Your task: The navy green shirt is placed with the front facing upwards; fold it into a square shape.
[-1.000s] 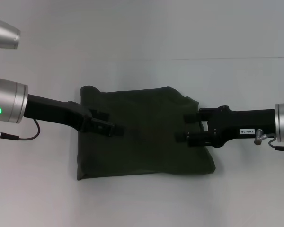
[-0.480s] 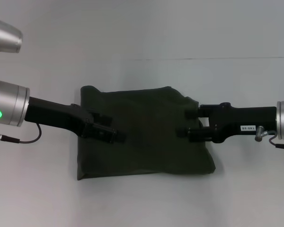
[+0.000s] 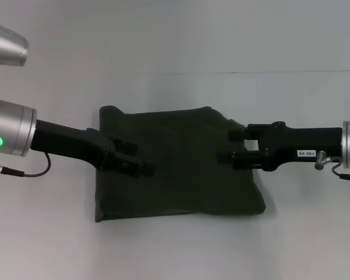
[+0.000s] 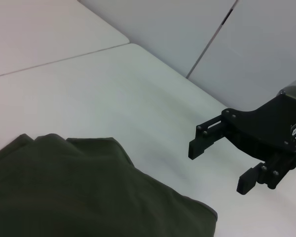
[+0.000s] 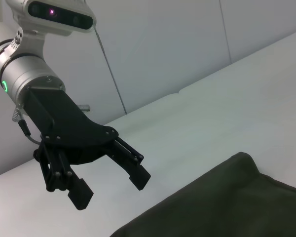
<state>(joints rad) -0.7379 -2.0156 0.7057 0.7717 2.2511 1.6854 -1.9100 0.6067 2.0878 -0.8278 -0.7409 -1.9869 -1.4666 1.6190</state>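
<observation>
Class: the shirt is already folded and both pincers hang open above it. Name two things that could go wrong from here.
1. The left pincer hangs open well above the shirt; if it dips, a finger could snag the top layer and undo the fold.
2. The shirt's far edge is uneven, so it may not pass as square.

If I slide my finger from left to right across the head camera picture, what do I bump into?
The left arm's black tool, open → the folded dark olive-green cotton shirt on the white table → the right arm's black tool, open.
</observation>
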